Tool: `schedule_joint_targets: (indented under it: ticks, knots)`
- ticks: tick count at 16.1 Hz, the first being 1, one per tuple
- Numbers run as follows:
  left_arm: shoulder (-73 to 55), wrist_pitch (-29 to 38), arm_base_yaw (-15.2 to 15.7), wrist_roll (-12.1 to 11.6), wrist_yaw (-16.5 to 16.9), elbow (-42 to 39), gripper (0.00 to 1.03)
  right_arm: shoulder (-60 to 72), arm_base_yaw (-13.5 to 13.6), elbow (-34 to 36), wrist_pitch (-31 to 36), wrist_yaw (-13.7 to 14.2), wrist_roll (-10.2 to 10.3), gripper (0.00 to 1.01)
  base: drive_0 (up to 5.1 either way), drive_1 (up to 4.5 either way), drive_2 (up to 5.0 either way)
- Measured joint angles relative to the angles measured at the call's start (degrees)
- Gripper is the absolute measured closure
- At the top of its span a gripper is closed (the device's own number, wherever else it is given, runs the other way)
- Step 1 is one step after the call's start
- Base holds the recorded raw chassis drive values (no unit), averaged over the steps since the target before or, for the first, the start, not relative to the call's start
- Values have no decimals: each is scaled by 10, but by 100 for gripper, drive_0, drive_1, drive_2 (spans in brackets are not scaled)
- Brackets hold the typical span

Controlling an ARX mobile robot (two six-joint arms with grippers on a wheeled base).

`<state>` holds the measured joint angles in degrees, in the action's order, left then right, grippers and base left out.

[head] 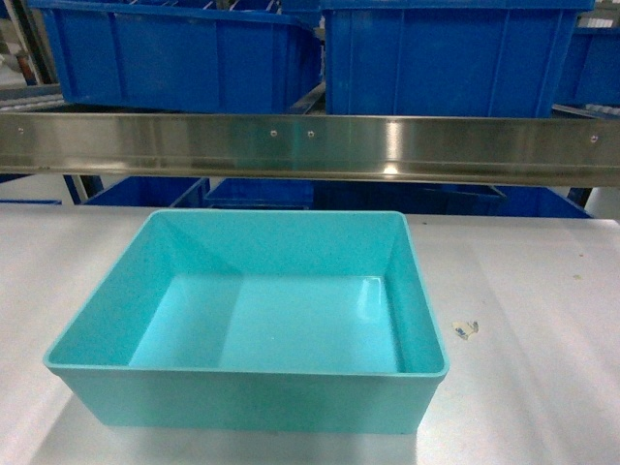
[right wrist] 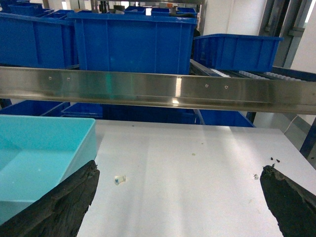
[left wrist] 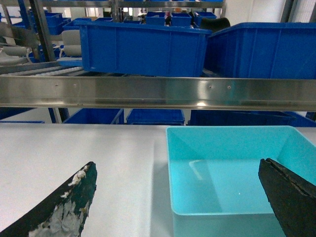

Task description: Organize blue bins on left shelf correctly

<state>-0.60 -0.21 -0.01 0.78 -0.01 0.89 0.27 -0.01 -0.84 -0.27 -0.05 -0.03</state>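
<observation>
The light turquoise blue bin [head: 247, 320] stands empty and upright on the white table [head: 542, 291], just in front of the left shelf's stainless rail [head: 310, 145]. Neither gripper shows in the head view. In the left wrist view my left gripper [left wrist: 177, 167] is open and well above the table. The bin's [left wrist: 232, 168] near left corner lies ahead of the fingers, and nothing is held. My right gripper [right wrist: 178, 170] is also open over bare table, with the bin [right wrist: 44, 148] just beyond its left finger [right wrist: 74, 202].
Darker royal-blue ribbed bins [head: 446, 58] stand on the shelf behind the rail, and others [head: 257, 192] sit on the level below. White roller tracks [right wrist: 247, 74] run at the right. A small scrap [head: 466, 329] lies on the table right of the bin.
</observation>
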Motion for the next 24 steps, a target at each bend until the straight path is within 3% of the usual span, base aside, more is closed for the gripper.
schedule_joint_targets:
  ticks: [4,6,8,10,12,15,18,22,24]
  knots:
    - [-5,9,0,0,-1,0,5,7,3,0,13,1,0,3,0,0,0]
    - [-141,104,3,7,-13,5,5,130,20,-11,109,-1,4,3,0,0,0]
    - [-274,174,-28,7,-32,27,5,265,30,-56,196,-8,5,3,0,0,0]
    - [-391,237,-31,9,-30,85,5,379,73,-116,236,17,0,3,0,0,0]
    - [-504,263,-16,12,-35,122,5,485,118,-161,241,35,-9,3,0,0,0]
    - [-624,300,23,12,-45,143,5,593,167,-248,185,34,-11,3,0,0,0]
    - [-671,289,39,10,-58,165,5,636,188,-294,131,-4,-10,3,0,0,0]
    - [-671,290,38,7,-58,165,5,636,188,-294,132,-4,-9,3,0,0,0]
    - [-738,321,39,17,-66,178,5,687,203,-322,140,5,-10,3,0,0,0]
